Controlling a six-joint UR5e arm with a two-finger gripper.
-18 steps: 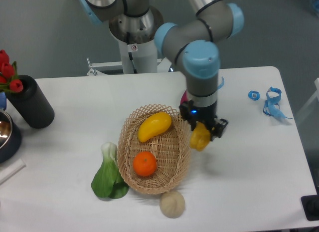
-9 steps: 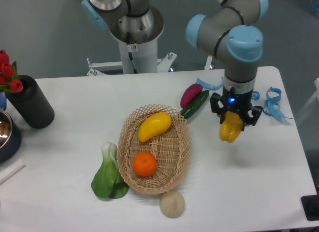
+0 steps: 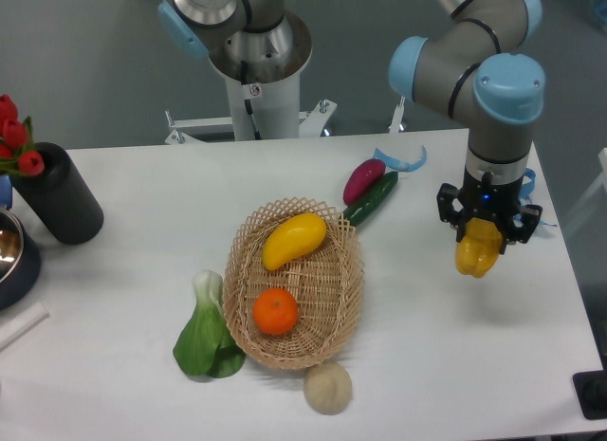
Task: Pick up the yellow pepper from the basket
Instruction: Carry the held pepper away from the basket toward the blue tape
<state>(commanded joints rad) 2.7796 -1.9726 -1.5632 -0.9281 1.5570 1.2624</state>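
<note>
The yellow pepper (image 3: 476, 250) hangs above the table's right side, well clear of the basket, with my gripper (image 3: 487, 229) shut on its top. The oval wicker basket (image 3: 345, 279) sits mid-table to the left. It holds a smooth elongated yellow fruit (image 3: 293, 240) at its far end and an orange (image 3: 275, 311) nearer the front.
A green cucumber (image 3: 373, 196) and a magenta vegetable (image 3: 363, 180) lie just behind the basket. Bok choy (image 3: 206, 331) lies left of it and a beige bun (image 3: 327, 387) in front. A black cylinder (image 3: 59, 194) with red tulips (image 3: 13, 133) stands at the far left, blue straps (image 3: 524, 178) at the right.
The arm has carried the yellow pepper steadily rightward, from beside the basket's right rim to over the table's right side. The basket and its fruit have not moved.
</note>
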